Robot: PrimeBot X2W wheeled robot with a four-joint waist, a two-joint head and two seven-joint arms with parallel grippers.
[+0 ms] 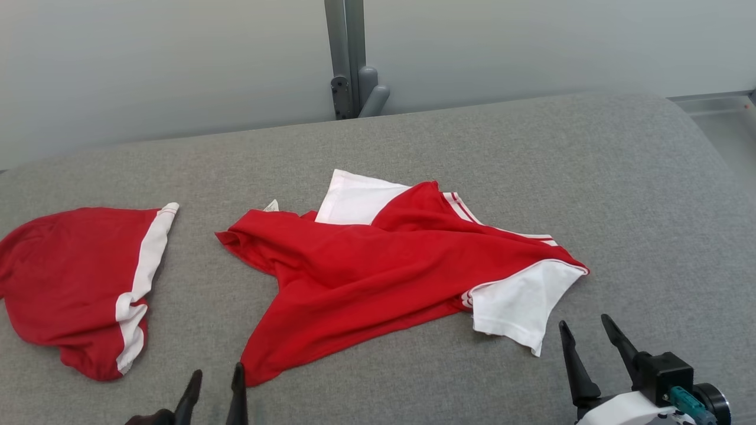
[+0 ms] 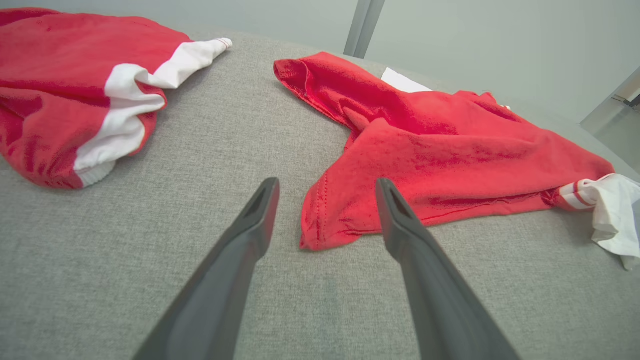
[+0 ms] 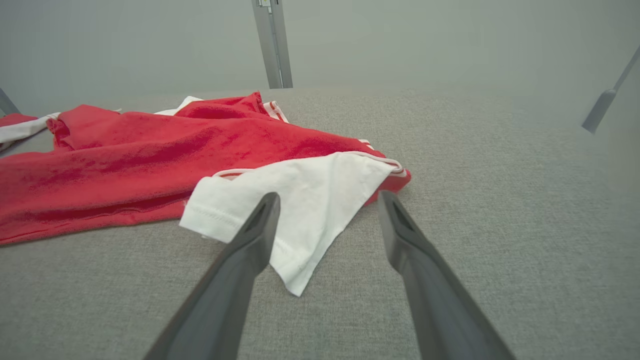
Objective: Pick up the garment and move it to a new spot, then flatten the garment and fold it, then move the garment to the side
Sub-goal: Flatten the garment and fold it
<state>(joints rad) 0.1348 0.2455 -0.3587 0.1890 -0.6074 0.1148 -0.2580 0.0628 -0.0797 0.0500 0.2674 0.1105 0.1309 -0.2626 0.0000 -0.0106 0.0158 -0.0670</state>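
A red garment with white sleeves lies crumpled in the middle of the grey padded surface. Its red hem corner points at my left gripper, which is open just in front of that corner with nothing between its fingers. In the left wrist view the corner lies between the open left gripper fingertips, on the cloth surface. My right gripper is open beside the white sleeve. In the right wrist view that sleeve lies under and between the right gripper fingers.
A second red garment with a white band lies bunched at the far left, seen too in the left wrist view. A grey metal post stands behind the surface's far edge. Bare grey surface stretches to the right.
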